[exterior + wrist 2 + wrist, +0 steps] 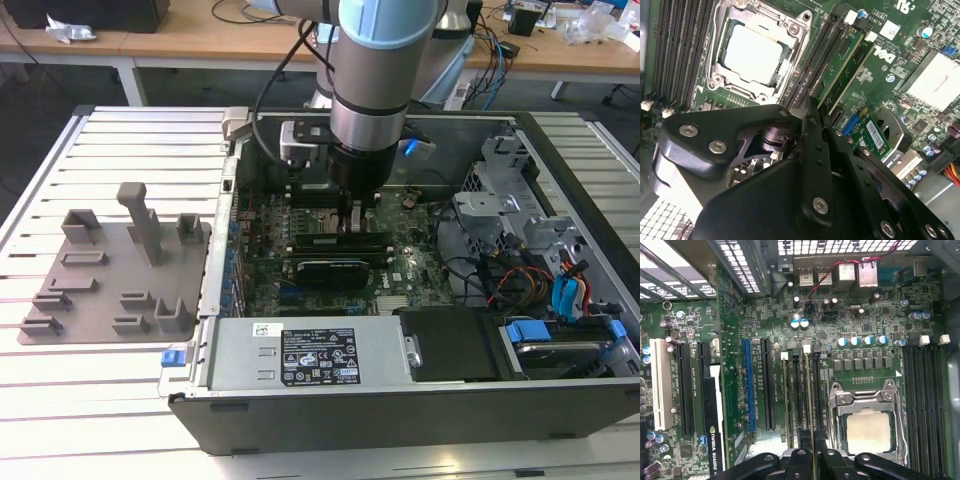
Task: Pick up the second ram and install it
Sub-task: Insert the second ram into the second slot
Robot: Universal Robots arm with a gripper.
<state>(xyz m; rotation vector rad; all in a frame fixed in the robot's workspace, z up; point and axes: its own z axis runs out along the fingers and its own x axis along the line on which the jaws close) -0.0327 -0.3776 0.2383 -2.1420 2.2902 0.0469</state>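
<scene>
Second ram sits pinched edge-on between my claw fingers, in the black sockets beside the CPU socket; I see another stick seated just beyond the claw.

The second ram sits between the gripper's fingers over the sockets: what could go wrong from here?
1. The second ram is thin and edge-on in the gripper; a slight tilt could make it miss its socket.
2. An installed stick sits right beside it and could be bumped.
3. The processor socket lies close and could be knocked.
</scene>
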